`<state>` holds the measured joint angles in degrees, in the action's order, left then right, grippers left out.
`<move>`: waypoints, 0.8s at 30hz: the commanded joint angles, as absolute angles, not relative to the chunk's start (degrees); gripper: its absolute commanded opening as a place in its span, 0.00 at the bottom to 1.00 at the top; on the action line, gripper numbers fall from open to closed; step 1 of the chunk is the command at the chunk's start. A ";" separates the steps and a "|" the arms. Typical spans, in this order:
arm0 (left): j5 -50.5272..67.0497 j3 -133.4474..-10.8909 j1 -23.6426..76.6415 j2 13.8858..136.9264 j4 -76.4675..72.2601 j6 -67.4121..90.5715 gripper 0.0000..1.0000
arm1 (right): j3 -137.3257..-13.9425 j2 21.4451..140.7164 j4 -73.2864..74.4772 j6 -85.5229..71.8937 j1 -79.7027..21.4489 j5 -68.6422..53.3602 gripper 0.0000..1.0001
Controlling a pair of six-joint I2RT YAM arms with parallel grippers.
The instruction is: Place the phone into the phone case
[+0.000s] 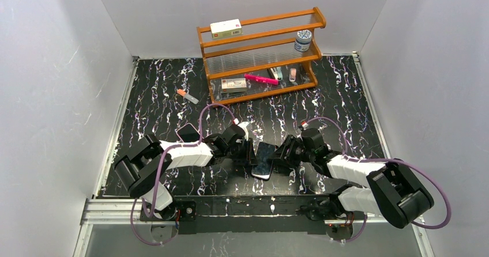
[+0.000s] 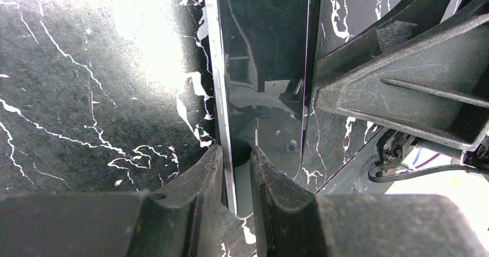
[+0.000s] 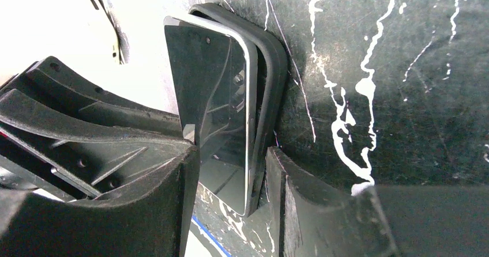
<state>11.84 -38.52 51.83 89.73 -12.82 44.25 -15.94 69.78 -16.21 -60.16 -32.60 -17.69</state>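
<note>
The phone (image 1: 264, 162) is held off the black marbled mat between my two grippers, near the front middle. In the left wrist view its glossy screen (image 2: 265, 55) and pale rim run up from my left gripper (image 2: 236, 153), whose jaws pinch its near edge. In the right wrist view the phone (image 3: 210, 90) leans into the matte black phone case (image 3: 275, 61), one long side seated and the other standing out. My right gripper (image 3: 233, 150) clamps both: one finger on the screen, the other on the case's back. From above, the left gripper (image 1: 249, 152) and right gripper (image 1: 281, 156) face each other.
A wooden rack (image 1: 259, 55) stands at the back with a small box, a jar and a pink pen on its shelves. A small tube (image 1: 188, 96) lies left of it. A dark slab (image 1: 187, 132) lies beside the left arm. White walls enclose the mat.
</note>
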 commanded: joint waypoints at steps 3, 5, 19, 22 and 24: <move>10.82 -37.74 55.09 90.95 -15.67 45.03 0.18 | -15.33 69.82 -31.80 -57.29 -31.90 -23.37 0.53; 9.49 -37.13 55.28 89.99 -16.06 45.32 0.18 | -17.19 69.24 -28.52 -55.24 -31.90 -22.37 0.53; 3.17 -40.64 50.23 87.74 -9.76 45.36 0.38 | -21.66 69.50 -11.49 -57.23 -31.51 -12.48 0.60; 3.52 -41.36 49.78 88.51 -10.56 44.09 0.41 | -21.80 69.90 -11.76 -57.39 -31.50 -11.37 0.60; 4.50 -41.84 49.63 89.62 -11.94 43.12 0.39 | -21.84 70.38 -12.60 -57.39 -31.51 -11.56 0.59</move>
